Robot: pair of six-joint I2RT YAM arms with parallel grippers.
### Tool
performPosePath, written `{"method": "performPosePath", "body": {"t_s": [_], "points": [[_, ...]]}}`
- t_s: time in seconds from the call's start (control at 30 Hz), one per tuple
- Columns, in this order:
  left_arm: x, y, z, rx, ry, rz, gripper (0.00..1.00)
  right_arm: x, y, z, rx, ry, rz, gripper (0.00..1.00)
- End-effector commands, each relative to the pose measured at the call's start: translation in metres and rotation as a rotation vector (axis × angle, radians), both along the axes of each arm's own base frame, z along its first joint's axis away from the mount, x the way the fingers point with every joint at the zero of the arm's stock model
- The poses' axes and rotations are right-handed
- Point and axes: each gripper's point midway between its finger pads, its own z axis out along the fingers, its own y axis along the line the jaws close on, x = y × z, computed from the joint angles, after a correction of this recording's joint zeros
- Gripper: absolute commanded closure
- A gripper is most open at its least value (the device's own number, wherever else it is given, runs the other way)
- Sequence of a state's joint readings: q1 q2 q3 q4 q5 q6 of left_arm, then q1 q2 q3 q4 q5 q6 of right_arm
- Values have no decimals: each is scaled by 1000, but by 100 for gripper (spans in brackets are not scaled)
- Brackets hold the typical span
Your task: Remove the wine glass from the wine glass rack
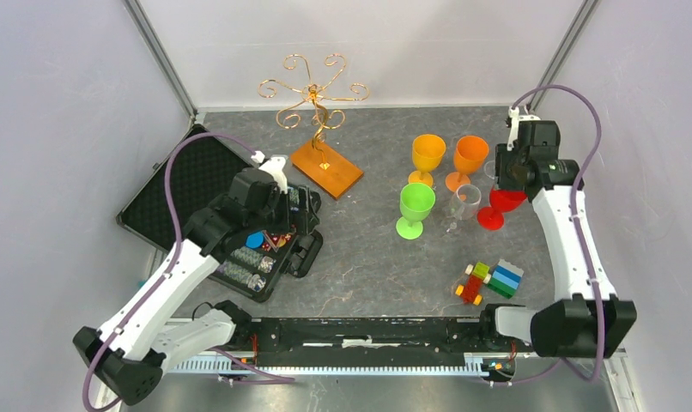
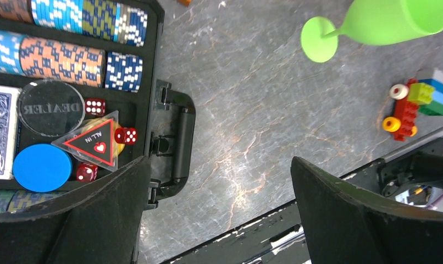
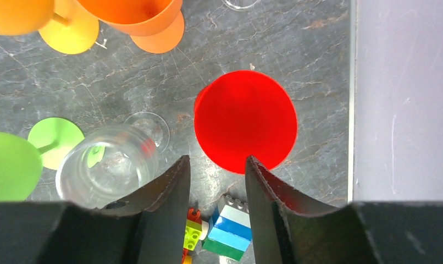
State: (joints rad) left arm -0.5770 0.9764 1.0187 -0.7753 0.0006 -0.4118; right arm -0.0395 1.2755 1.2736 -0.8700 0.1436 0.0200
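Note:
The wine glass rack (image 1: 312, 94), a gold wire tree on an orange-brown wooden base (image 1: 326, 168), stands at the back of the table with nothing hanging on its arms. A red wine glass (image 1: 500, 206) stands on the table at the right. In the right wrist view the red glass (image 3: 244, 121) lies just beyond my fingertips. My right gripper (image 3: 216, 159) hovers over it, jaws parted, with nothing between them; it shows in the top view (image 1: 516, 176) too. My left gripper (image 2: 219, 165) is wide open and empty over the edge of the poker case.
Yellow (image 1: 427, 154), orange (image 1: 470, 156), green (image 1: 415, 206) and clear (image 1: 465, 202) glasses stand left of the red one. Toy bricks (image 1: 488, 279) lie nearer the front. An open black poker chip case (image 1: 239, 223) sits at the left under the left arm.

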Motion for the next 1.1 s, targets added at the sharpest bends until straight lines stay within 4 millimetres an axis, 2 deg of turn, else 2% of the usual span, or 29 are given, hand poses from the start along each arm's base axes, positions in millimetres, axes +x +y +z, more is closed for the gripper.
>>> {"method": "performPosePath", "body": {"t_s": [0.0, 0.2, 0.37, 0.43, 0.6, 0.73, 0.93, 1.07], "points": [[1, 2, 51, -82, -127, 11, 0, -5, -1, 58, -4, -213, -14, 52], [-10, 4, 72, -122, -169, -10, 0, -44, 3, 98, 5, -455, -16, 35], [-16, 13, 87, -123, -218, -1, 0, -100, -2, 138, -19, -689, -57, 17], [-20, 16, 94, -133, -237, -2, 0, -123, -3, 146, -23, -732, -63, 3], [-30, 31, 111, -136, -288, 34, 0, -176, -7, 161, -43, -814, -94, 2], [-40, 43, 120, -139, -316, 55, 0, -205, -6, 172, -25, -898, -116, 2], [-53, 59, 138, -165, -390, 84, 0, -233, -6, 194, 41, -1076, -162, 2], [-57, 70, 156, -179, -451, 123, 0, -241, -9, 211, 50, -1178, -190, 2]]}}
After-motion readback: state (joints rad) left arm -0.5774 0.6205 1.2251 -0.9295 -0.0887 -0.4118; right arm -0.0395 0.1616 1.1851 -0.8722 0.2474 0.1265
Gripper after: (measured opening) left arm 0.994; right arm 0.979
